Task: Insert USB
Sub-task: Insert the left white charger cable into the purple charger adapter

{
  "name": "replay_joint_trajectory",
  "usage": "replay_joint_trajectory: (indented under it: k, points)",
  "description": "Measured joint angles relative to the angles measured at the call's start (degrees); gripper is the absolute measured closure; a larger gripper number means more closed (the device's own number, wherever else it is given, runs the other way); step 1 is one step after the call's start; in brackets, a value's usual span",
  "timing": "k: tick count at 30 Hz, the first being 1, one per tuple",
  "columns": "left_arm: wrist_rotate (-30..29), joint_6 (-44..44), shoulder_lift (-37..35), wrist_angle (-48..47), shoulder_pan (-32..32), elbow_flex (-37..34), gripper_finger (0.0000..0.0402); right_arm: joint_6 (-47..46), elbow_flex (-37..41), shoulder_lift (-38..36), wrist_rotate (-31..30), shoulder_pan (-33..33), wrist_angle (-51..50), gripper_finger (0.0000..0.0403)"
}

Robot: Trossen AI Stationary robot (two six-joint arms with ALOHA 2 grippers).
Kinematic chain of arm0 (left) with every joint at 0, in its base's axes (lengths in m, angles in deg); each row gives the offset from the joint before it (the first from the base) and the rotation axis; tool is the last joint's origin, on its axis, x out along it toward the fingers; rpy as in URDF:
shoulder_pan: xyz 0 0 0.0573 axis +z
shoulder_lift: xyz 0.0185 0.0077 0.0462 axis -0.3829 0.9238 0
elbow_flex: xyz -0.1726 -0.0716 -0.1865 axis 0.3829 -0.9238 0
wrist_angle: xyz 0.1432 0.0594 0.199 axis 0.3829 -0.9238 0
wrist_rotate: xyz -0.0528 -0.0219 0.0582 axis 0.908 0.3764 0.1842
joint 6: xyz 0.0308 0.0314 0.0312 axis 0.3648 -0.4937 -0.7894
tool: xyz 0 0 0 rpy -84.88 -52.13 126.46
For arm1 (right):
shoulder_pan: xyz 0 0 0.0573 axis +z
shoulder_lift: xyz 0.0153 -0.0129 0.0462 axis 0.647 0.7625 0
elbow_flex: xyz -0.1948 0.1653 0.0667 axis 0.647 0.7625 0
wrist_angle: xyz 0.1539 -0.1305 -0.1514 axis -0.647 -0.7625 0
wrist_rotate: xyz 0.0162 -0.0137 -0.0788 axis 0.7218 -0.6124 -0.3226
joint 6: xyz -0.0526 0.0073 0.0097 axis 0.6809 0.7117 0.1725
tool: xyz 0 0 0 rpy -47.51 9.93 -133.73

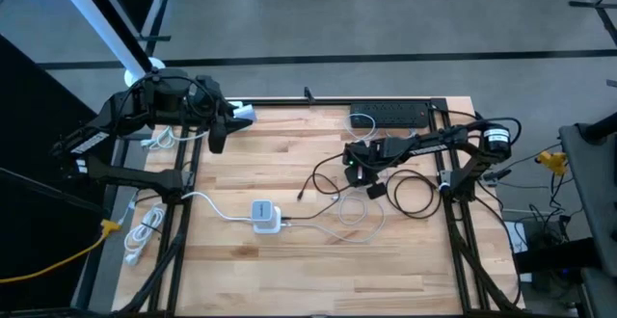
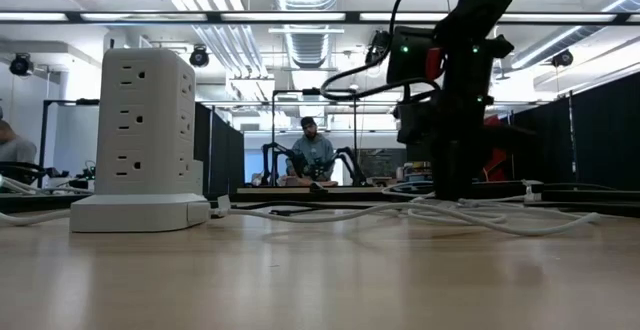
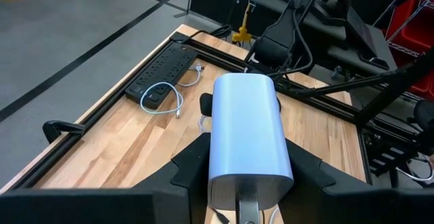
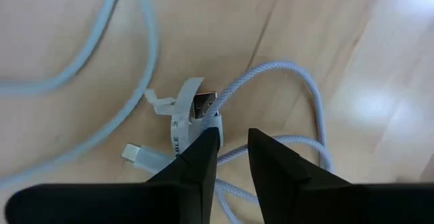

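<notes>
A white braided cable [image 4: 285, 81] lies in loops on the wood right of centre. Its USB plug [image 4: 203, 105], wrapped with a paper label [image 4: 178, 125], rests flat on the table. My right gripper [image 4: 234, 142] points down just over the plug, open by a narrow gap with nothing between its fingers. A white socket tower [image 1: 265, 217] stands near the table's middle and also shows in the low view [image 2: 140, 140]. At the far left corner my left gripper [image 1: 224, 125] is shut on a pale rounded block [image 3: 247, 129], high above the table. My left gripper pinches the pale block's near end [image 3: 247, 180] between its two fingers [image 3: 186, 170]; the block itself hides the places of contact. The block juts forward past the fingers, slanting slightly down, lifted clear of the table. My right gripper's one fingertip [image 4: 203, 146] stands at the plug's white housing [image 4: 215, 123]; whether they touch I cannot tell.
A black power strip [image 1: 390, 116] lies along the far edge, with a small blue cable [image 3: 163, 98] beside it. A black cable coil [image 1: 415, 195] lies under the right arm. A white cord [image 1: 145, 229] hangs off the left side. A person [image 2: 312, 155] sits beyond the table.
</notes>
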Motion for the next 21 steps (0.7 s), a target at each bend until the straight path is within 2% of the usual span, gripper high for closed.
replay_joint_trajectory:
  k: [7, 16, 21]
  points:
    - [-0.03, -0.06, -0.13, -0.48, 0.0, 0.0, 0.0283, 0.67, -2.04, -0.81, 3.47, 0.13, -4.75, 0.0349]
    - [-0.09, -0.19, -0.13, -0.54, 0.0, 0.0, 0.0283, 4.35, -0.8, -0.69, 4.48, 0.35, -4.44, 0.0306]
    - [-0.11, -0.39, -0.13, -0.52, 0.0, 0.0, 0.0283, 4.09, -0.62, 1.86, 4.53, 0.35, -4.1, 0.0295]
